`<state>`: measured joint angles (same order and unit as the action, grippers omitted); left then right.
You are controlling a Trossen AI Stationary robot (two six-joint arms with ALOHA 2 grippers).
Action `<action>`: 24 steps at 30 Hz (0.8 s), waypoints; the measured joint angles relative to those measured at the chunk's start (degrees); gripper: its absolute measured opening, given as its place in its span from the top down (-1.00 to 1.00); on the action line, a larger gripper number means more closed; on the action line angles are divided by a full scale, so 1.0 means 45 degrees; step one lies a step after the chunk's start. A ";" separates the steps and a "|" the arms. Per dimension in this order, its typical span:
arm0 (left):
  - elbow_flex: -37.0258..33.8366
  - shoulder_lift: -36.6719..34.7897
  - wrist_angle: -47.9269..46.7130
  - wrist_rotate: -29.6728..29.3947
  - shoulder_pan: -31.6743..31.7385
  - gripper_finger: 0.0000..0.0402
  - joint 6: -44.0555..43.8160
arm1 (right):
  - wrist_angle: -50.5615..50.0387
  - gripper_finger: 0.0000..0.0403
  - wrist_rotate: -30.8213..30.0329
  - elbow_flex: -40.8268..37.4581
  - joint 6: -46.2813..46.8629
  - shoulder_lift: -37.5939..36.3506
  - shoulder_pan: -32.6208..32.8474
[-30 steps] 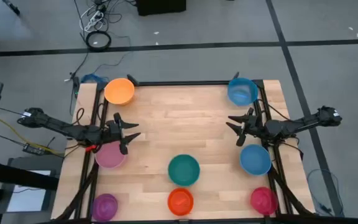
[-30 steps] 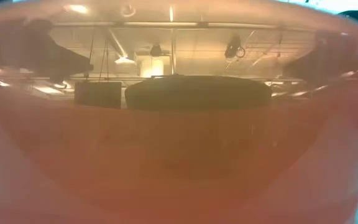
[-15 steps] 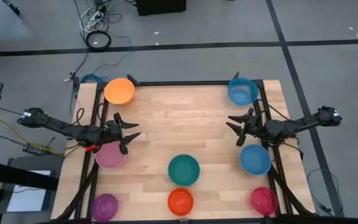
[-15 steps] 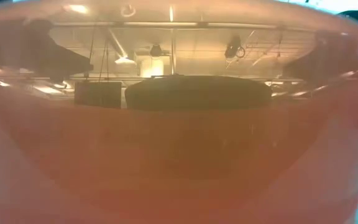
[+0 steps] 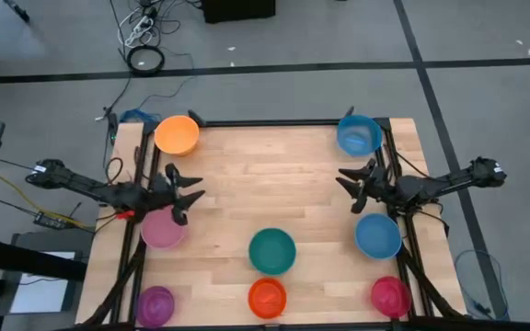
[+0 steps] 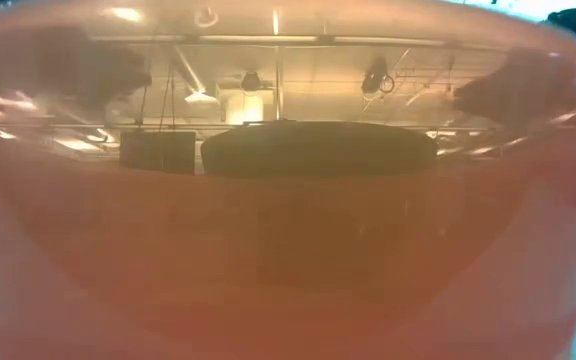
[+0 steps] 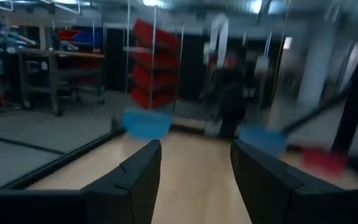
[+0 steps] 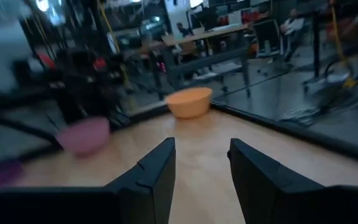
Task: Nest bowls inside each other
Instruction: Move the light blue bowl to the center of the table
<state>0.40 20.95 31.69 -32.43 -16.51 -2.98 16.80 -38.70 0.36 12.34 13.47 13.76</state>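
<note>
Grey floor with dark tape lines surrounds a pale wooden counter (image 5: 274,184) framed in black rails, and eight bowls sit spread around its edges, none nested in another yet. An orange bowl (image 5: 177,134) occupies the far left corner and a light blue bowl (image 5: 359,135) the far right corner. Down the left side lie a pink bowl (image 5: 163,229) and a purple bowl (image 5: 155,304); down the right side, a second blue bowl (image 5: 377,235) and a magenta-red bowl (image 5: 390,296). A teal bowl (image 5: 272,251) sits near the front middle with a red-orange bowl (image 5: 267,297) just in front of it, so close to the table-level camera that it fills that view.

The left gripper (image 5: 191,195) hangs at the left edge, just beyond the pink bowl, its fingers spread apart and empty. The right gripper (image 5: 343,183) hangs at the right edge, between the two blue bowls, fingers likewise parted and holding nothing. Both point inward across the bare middle, probably a ready stance: each arm has bowls close on its own side, so the pink bowl looks the likely first pick for the left and a blue one for the right.
</note>
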 joint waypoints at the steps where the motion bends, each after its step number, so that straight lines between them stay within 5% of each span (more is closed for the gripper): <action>1: -0.0004 0.0000 0.0357 0.0019 0.0005 -0.01 -0.0346 | 0.0133 0.30 0.0030 0.0001 0.0377 0.0001 0.0000; 18: 0.0000 0.0010 0.2047 -0.0860 0.0005 -0.01 -0.2712 | 0.3140 0.30 0.0429 0.0282 0.1662 0.0000 0.0005; 24: 0.0396 0.0070 0.1252 -0.0038 0.0004 -0.01 -0.3155 | 0.1312 0.25 0.0909 0.0301 0.2553 0.0000 -0.0096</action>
<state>2.18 21.26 37.33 -32.60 -16.49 -17.17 22.70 -34.61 1.72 23.83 13.47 13.33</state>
